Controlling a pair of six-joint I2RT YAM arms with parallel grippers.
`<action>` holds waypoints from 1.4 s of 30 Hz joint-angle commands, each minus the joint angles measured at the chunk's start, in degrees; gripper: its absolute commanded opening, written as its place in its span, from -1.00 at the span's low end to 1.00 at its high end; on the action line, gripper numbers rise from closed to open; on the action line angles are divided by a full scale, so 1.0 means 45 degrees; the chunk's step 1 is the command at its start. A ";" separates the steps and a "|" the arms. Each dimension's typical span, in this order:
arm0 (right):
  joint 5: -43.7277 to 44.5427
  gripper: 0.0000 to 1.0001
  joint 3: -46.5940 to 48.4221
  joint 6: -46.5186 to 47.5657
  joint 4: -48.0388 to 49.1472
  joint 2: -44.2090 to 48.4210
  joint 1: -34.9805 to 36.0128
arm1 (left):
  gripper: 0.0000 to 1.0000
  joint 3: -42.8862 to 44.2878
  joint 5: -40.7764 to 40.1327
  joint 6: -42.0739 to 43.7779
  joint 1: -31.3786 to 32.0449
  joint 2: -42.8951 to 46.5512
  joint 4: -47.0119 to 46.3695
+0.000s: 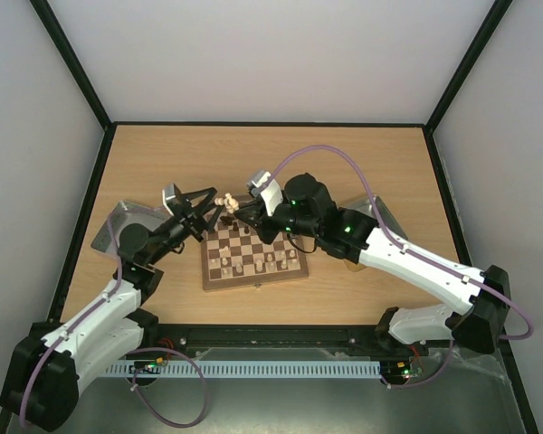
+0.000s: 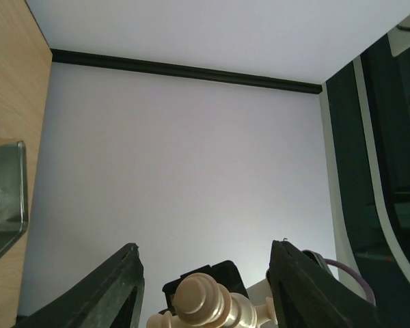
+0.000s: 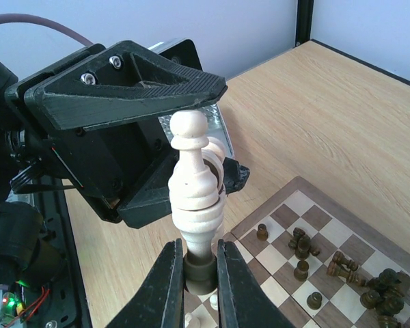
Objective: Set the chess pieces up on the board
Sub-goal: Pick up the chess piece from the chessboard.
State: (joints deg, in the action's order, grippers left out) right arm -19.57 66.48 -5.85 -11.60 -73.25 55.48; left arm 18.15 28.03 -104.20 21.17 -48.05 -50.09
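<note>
My right gripper point(image 3: 198, 254) is shut on the dark base of a tall cream chess piece point(image 3: 195, 184) and holds it upright above the board's point(image 3: 268, 205) far edge. From the other side, my left gripper point(image 2: 206, 247) stands open around the upper part of that cream piece point(image 2: 205, 304), with a gap showing at each finger. In the top view both grippers, left point(image 1: 208, 211) and right point(image 1: 239, 211), meet at the cream piece point(image 1: 223, 201) over the board's point(image 1: 253, 281) far edge. Several dark pieces point(image 3: 302, 244) lie and stand on the squares. Cream pieces point(image 1: 253, 263) stand along the board's near side.
A grey metal tray point(image 1: 125, 217) sits left of the board behind my left arm, and another tray point(image 1: 382, 217) is partly hidden under my right arm. Black-framed white walls enclose the wooden table point(image 1: 271, 158).
</note>
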 commanded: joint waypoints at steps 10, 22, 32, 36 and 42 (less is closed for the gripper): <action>-0.0301 -0.85 -0.0318 -0.0228 0.0901 -0.0492 -0.0028 | -0.25 -0.0505 0.0026 -0.1478 -0.0114 -0.0653 -0.1688; -0.0362 -0.85 -0.0678 -0.0414 0.1009 -0.0539 -0.0044 | -0.66 -0.0529 -0.0240 -0.0950 -0.0114 -0.0729 -0.1446; 0.0618 -0.85 -0.1253 -0.0890 0.0596 -0.0443 -0.0043 | -0.82 0.0444 -0.1068 0.2992 -0.0112 0.0144 0.3158; 0.0731 -0.85 -0.1307 -0.1132 -0.0008 -0.0424 -0.0040 | -0.82 0.1237 -0.2348 0.6272 -0.0114 0.0922 0.6665; 0.1168 -0.85 -0.1434 -0.1494 -0.0428 -0.0586 -0.0029 | -0.83 0.2302 -0.2615 1.0317 -0.0114 0.0566 0.9554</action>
State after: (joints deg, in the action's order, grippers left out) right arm -17.17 60.58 -10.81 -11.27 -75.13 55.46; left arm 24.99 18.39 -74.43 20.93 -44.18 -19.62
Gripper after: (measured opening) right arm 0.082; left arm 0.141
